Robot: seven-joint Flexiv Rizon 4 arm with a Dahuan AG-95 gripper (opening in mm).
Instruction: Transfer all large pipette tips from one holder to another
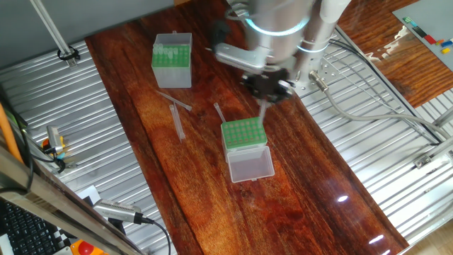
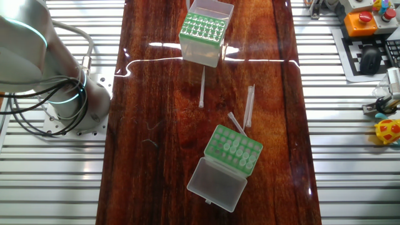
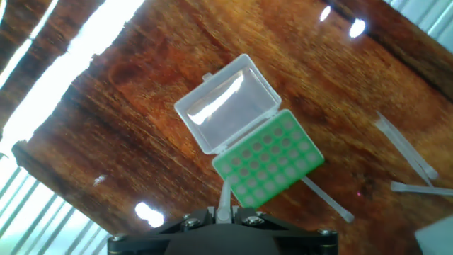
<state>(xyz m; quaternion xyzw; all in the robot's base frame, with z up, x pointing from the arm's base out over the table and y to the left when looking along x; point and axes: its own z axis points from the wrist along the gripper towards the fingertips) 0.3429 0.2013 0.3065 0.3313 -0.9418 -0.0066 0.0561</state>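
My gripper [image 1: 266, 93] is shut on a large pipette tip [image 1: 262, 110] that hangs down well above the low green holder [image 1: 243, 134], whose clear lid [image 1: 251, 165] lies open. In the hand view the held tip [image 3: 224, 200] sticks out between my fingers [image 3: 221, 214], pointing at the near corner of the green holder [image 3: 269, 161]. The taller translucent box [image 1: 172, 60] with a green top stands at the far left. Three loose tips [image 1: 178, 122] lie on the table between the two holders. The other fixed view shows no gripper.
The wooden table [image 1: 297, 191] is flanked by ribbed metal surfaces [image 1: 368, 142]. Cables [image 1: 375, 113] run at the right behind the arm. The robot base [image 2: 62, 94] stands right of the table. A loose tip [image 3: 329, 200] lies right beside the low holder.
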